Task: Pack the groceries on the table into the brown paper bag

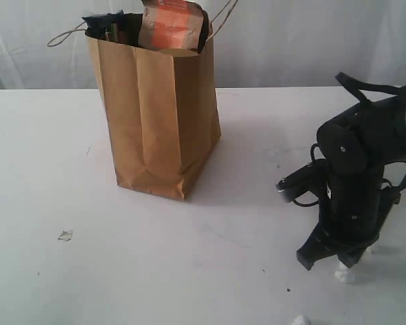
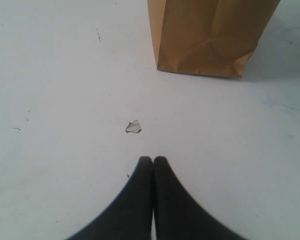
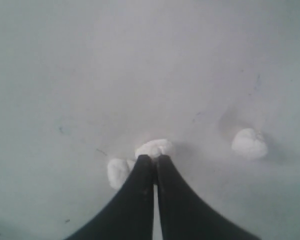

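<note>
The brown paper bag (image 1: 159, 115) stands upright on the table (image 1: 47, 156), its base also showing in the left wrist view (image 2: 205, 40). The brown pouch with orange label (image 1: 170, 26) sticks out of its top, and the blue end of the spaghetti packet (image 1: 101, 19) shows at the far left corner. The other groceries are hidden. My left gripper (image 2: 153, 160) is shut and empty, well above bare table in front of the bag. My right gripper (image 3: 154, 159) is shut with nothing held, its tips next to white crumbs (image 3: 154, 148); its arm (image 1: 355, 183) stands right of the bag.
A small greyish scrap (image 2: 133, 127) lies on the table just ahead of the left fingertips, also visible at front left (image 1: 65, 235). More white crumbs (image 3: 249, 143) (image 1: 343, 274) lie around the right gripper. The bag's loop handles (image 1: 66, 35) stick out sideways.
</note>
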### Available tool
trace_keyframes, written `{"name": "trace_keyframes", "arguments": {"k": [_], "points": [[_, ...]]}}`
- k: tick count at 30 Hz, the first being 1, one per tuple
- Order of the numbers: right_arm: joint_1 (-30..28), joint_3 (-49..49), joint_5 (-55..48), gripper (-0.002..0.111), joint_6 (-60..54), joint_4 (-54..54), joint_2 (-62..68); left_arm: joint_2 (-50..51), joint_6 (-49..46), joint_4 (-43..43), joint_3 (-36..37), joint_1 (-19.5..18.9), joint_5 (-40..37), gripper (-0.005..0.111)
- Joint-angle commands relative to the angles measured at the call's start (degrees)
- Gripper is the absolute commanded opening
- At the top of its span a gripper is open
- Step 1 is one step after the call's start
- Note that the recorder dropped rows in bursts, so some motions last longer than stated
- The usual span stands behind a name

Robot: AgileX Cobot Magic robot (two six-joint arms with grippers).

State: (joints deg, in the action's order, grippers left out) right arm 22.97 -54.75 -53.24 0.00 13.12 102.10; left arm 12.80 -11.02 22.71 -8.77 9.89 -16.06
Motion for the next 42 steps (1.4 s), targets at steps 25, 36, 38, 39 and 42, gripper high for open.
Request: {"name": "trace_keyframes", "arguments": {"k": [25, 36, 38, 39, 42], "points": [[0.1, -22.9, 7.0, 0.0, -36.0, -74.1, -25.3, -3.7, 0.3, 0.3, 0.2, 2.8, -0.1, 0.0], [0.4, -31.0, 22.2, 0.0, -51.3, -90.1, -6.5, -6.8, 0.3, 0.3, 0.2, 3.6, -0.2, 0.0], [0.4, -32.2, 22.2, 0.0, -51.9, -92.7, -4.3, -6.8, 0.3, 0.3, 0.2, 3.6, -0.3, 0.0], [0.4, -32.7, 22.1, 0.0, -53.4, -93.3, -3.5, -6.8, 0.3, 0.3, 0.2, 3.6, -0.3, 0.0], [0.5, -34.4, 21.4, 0.0, -57.9, -93.7, -1.4, -6.8, 0.3, 0.3, 0.2, 3.6, -0.3, 0.0]]}}
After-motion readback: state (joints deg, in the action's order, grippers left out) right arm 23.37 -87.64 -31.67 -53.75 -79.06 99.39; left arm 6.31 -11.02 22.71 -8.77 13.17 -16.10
